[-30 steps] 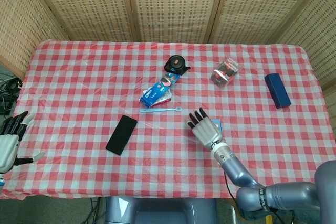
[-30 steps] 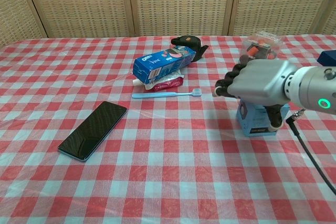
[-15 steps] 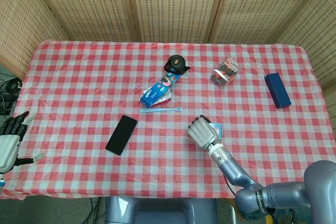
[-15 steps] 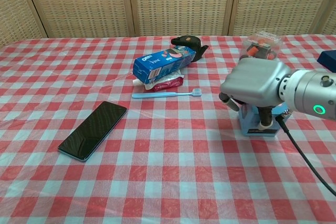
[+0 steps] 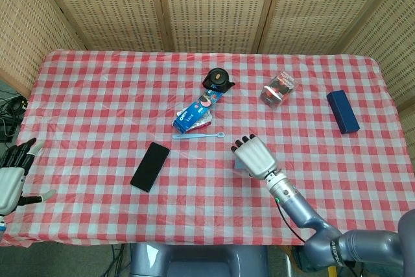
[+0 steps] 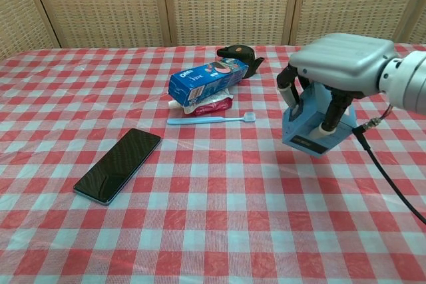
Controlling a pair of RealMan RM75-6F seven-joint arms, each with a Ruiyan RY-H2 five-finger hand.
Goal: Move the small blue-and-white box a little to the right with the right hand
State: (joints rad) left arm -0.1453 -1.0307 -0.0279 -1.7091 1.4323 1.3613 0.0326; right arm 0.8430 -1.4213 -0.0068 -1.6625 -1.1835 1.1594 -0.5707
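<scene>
My right hand (image 6: 336, 64) grips the small blue-and-white box (image 6: 307, 124) from above and holds it lifted off the checked cloth, tilted. In the head view the right hand (image 5: 255, 156) covers the box almost fully; only a blue sliver (image 5: 239, 165) shows at its left. My left hand (image 5: 11, 176) hangs open past the table's left front corner, holding nothing.
A black phone (image 6: 118, 164) lies front left. A blue cookie box (image 6: 208, 79), red packet, blue toothbrush (image 6: 212, 120) and black teapot sit mid-table. A clear container (image 5: 278, 88) and a dark blue box (image 5: 342, 111) lie at the right.
My right hand closed down over the box, gripped it and raised it off the table, tilting it. The left hand stayed still.
</scene>
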